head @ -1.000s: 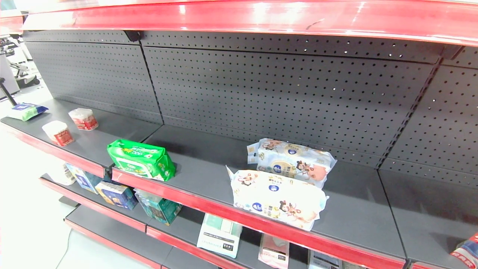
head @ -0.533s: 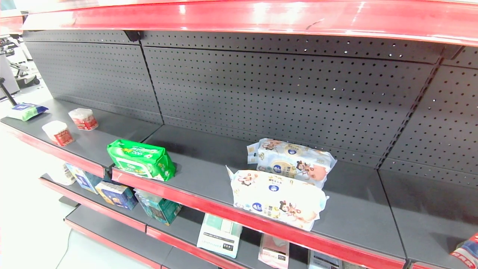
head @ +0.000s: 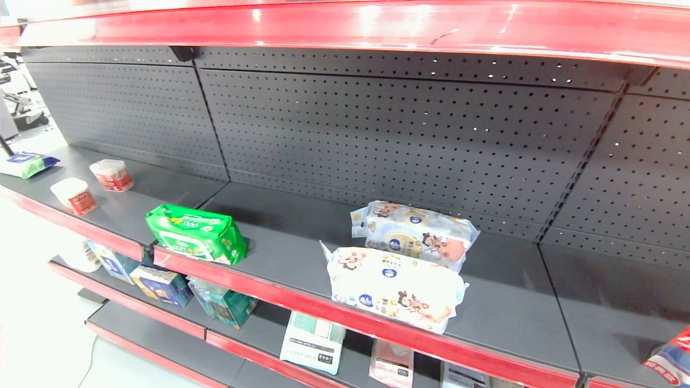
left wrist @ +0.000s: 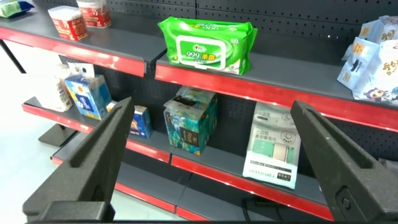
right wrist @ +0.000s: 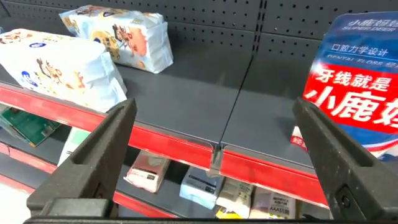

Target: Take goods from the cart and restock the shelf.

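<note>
Green pack (left wrist: 206,45) beyond left hand (left wrist: 211,107), fingers apart

Head view overlooks the shelf (head: 296,226); wrist views face its front from nearer.

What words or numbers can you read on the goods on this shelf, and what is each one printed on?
"999": green wipes pack.
"SUPER DEER": blue-and-red packet.
"DENTAL FLOSS": same packet.
"牙线就是": same packet, large white characters.
Too small or blurred to read: cartoon-printed packs, white box, red-labelled tubs.
</note>
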`<state>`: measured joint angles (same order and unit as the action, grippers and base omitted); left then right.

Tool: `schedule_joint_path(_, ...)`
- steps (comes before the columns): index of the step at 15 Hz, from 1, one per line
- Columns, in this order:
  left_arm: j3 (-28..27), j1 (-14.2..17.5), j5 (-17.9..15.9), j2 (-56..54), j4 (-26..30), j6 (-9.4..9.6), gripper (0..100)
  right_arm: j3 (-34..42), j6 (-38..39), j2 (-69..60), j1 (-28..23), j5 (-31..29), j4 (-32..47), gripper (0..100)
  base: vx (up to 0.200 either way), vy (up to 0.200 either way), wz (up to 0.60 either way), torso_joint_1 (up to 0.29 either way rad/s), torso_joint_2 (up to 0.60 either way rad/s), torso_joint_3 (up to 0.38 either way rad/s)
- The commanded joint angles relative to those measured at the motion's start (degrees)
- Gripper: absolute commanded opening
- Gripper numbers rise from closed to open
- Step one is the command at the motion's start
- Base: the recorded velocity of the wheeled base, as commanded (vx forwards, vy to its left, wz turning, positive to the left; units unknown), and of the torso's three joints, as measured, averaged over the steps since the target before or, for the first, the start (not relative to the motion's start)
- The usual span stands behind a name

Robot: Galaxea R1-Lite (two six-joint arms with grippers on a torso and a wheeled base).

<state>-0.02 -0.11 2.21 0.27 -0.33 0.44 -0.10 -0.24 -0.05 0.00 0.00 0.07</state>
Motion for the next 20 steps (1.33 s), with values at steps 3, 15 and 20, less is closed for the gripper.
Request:
schedule_joint_path(3,0.02,0.02,-0.01,0.00,-0.02,0.00,100,0.01,-0.02,0.05,0.00,0.00,-0.07,100,0.000,0.000,-0.60,0.015,0.00,-0.006)
schedule_joint_path(15,0.02,0.02,-0.54,0.08,-0.02,0.18,100,0.01,-0.02,0.05,0.00,0.00,0.01,100,0.000,0.000,-0.40,0.001,0.00,0.001)
schedule_joint_path(20,-31.79,0.11,6.23,35.42,0.07,-8.96,100,0.01,-0.02,0.05,0.00,0.09,0.01,100,0.000,0.000,0.00,0.000,0.00,0.000)
